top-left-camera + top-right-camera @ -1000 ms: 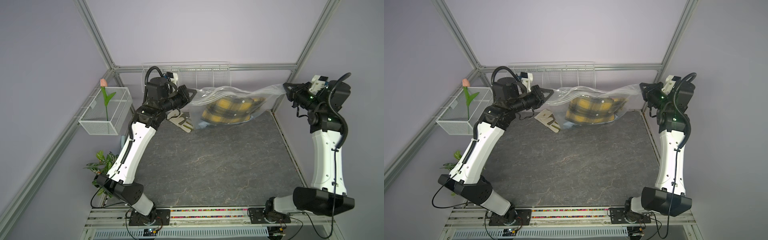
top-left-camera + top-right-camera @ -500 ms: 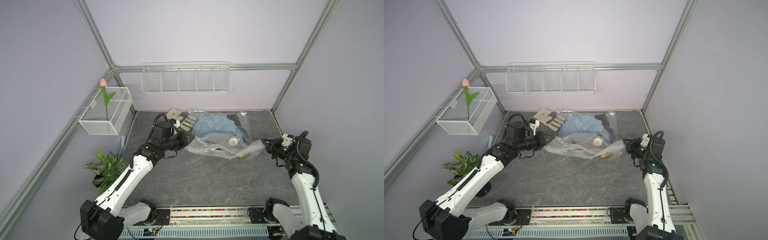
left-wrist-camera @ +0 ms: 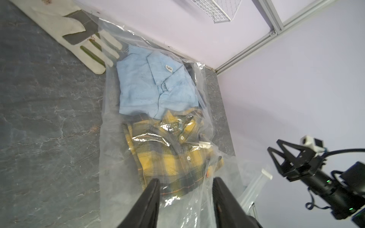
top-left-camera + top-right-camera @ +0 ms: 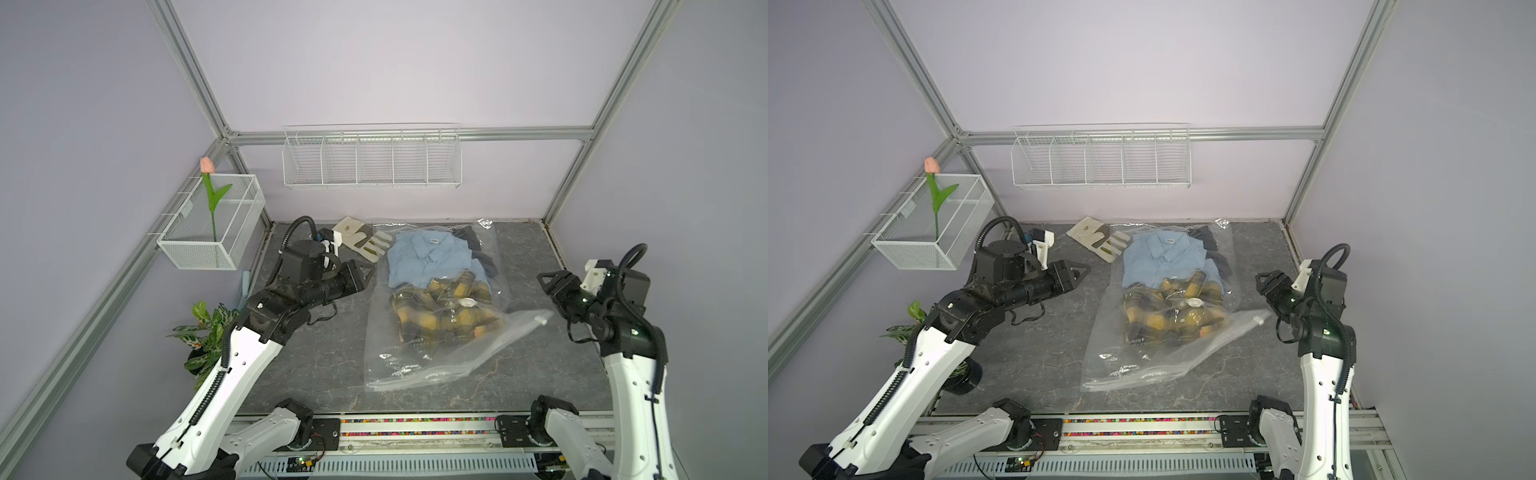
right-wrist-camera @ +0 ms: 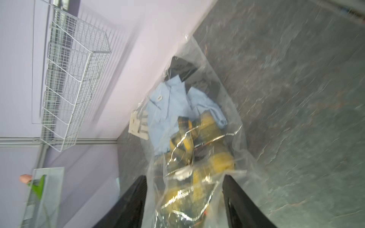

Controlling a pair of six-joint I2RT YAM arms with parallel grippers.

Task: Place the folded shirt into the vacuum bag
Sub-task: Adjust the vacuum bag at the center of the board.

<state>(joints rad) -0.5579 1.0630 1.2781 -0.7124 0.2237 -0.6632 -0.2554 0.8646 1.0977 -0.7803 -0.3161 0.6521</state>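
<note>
The vacuum bag (image 4: 415,365) lies flat on the dark table (image 4: 316,357), its zip edge toward the front. Inside it a yellow plaid folded shirt (image 4: 444,316) lies in front of a light blue shirt (image 4: 428,259) and a dark garment (image 4: 478,249). The round white valve (image 4: 468,302) sits over the plaid shirt, and the white slider clip (image 4: 540,320) is at the bag's right corner. My left gripper (image 4: 369,269) (image 3: 185,180) hangs open just left of the bag. My right gripper (image 4: 545,279) (image 5: 185,177) hangs open to the right, above the slider corner. Neither holds anything.
A white work glove (image 4: 363,243) lies at the back left, touching the bag's edge. A wire rack (image 4: 372,160) hangs on the back wall, and a mesh basket (image 4: 212,232) with a tulip hangs on the left. A potted plant (image 4: 203,328) stands on the table, at its left edge.
The bag, earlier stretched in the air between both shut grippers, now lies on the table. Both grippers have let go, opened and drawn apart to the sides.
</note>
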